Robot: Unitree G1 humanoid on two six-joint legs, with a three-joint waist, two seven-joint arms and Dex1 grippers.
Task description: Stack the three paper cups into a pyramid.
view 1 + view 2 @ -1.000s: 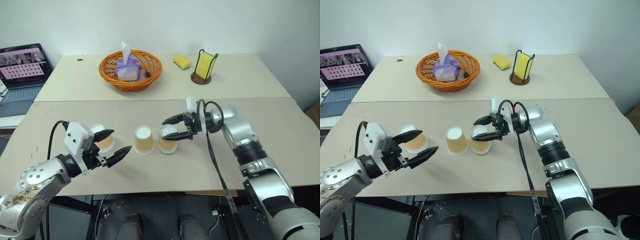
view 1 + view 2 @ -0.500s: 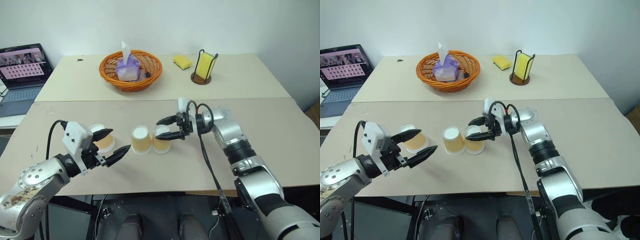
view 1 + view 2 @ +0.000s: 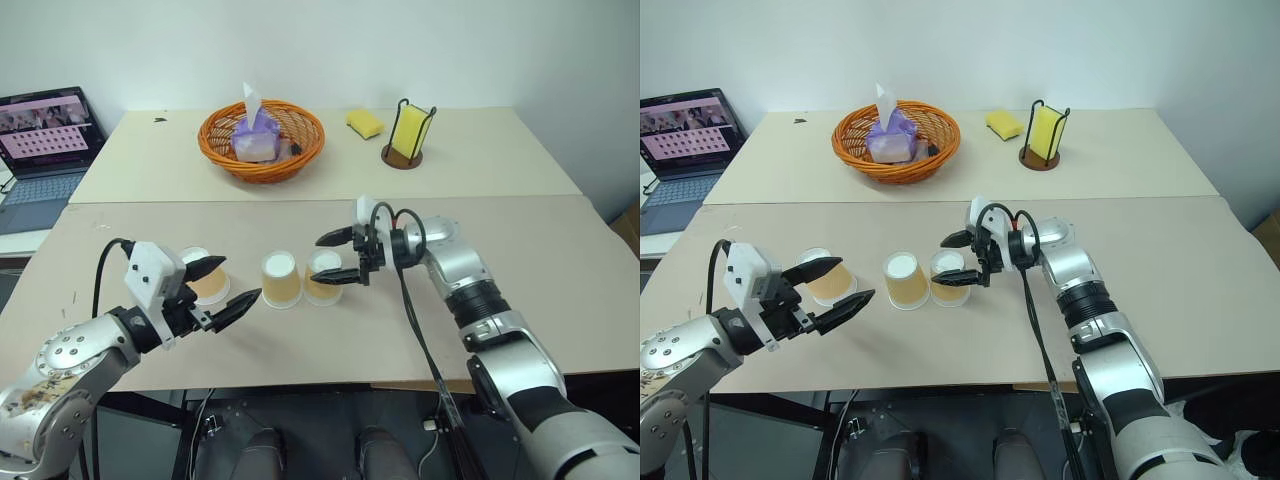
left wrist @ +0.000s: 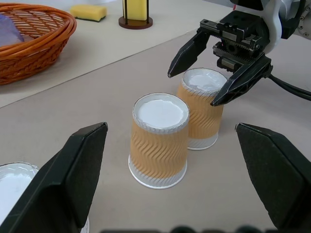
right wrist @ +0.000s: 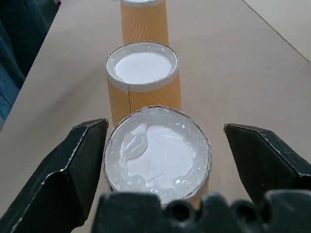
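Note:
Three tan paper cups stand upside down in a row on the near table. The left cup sits just behind my left gripper, which is open and holds nothing. The middle cup and the right cup stand close against each other. My right gripper is open, reaching in from the right with one finger on each side of the right cup and a gap on both sides. The right wrist view looks down on that cup between the spread fingers, with the middle cup behind it.
On the far table are an orange wicker basket with a tissue pack, a loose yellow sponge and a sponge in a black wire holder. A laptop sits at the far left. A seam joins the two tables.
My right gripper slid the right cup a little left against the middle cup, then opened and let it go. The left arm has not moved.

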